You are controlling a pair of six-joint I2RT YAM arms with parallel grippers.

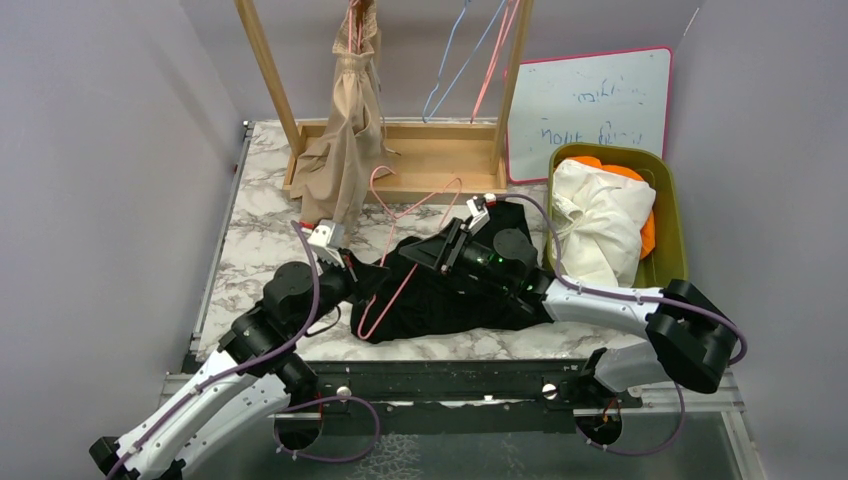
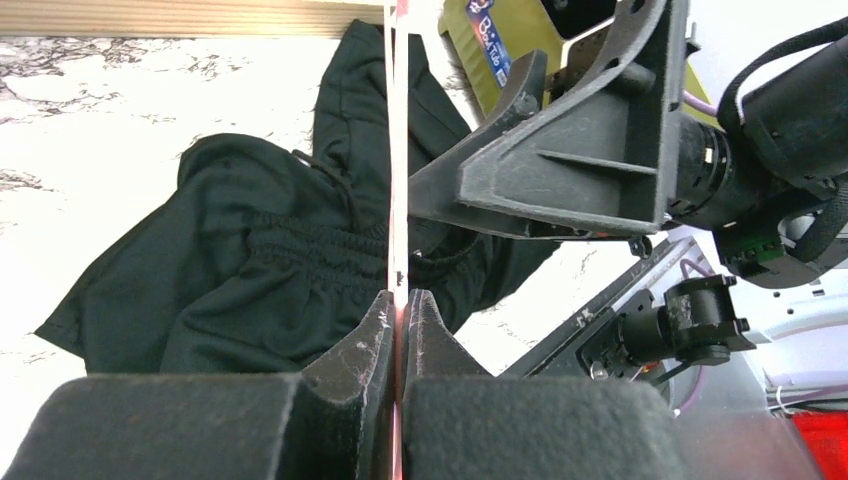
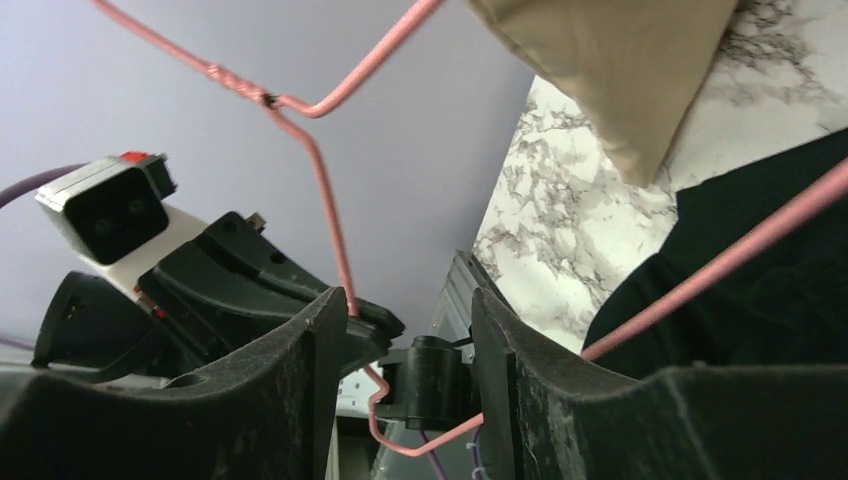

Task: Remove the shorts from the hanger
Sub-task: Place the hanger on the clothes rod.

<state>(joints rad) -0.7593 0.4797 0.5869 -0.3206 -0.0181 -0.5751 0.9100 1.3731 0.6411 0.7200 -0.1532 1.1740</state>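
Shorts black and crumpled on table, left fingers clamped on pink hanger, right fingers parted, empty.

Left of the black shorts the marble table lies open. Behind them the wooden rack and hanging tan shorts block; at their right, the green bin.

- A marble-patterned table is shown.
- Black shorts are spread across its near middle.
- A wooden rack and a green bin are set behind.
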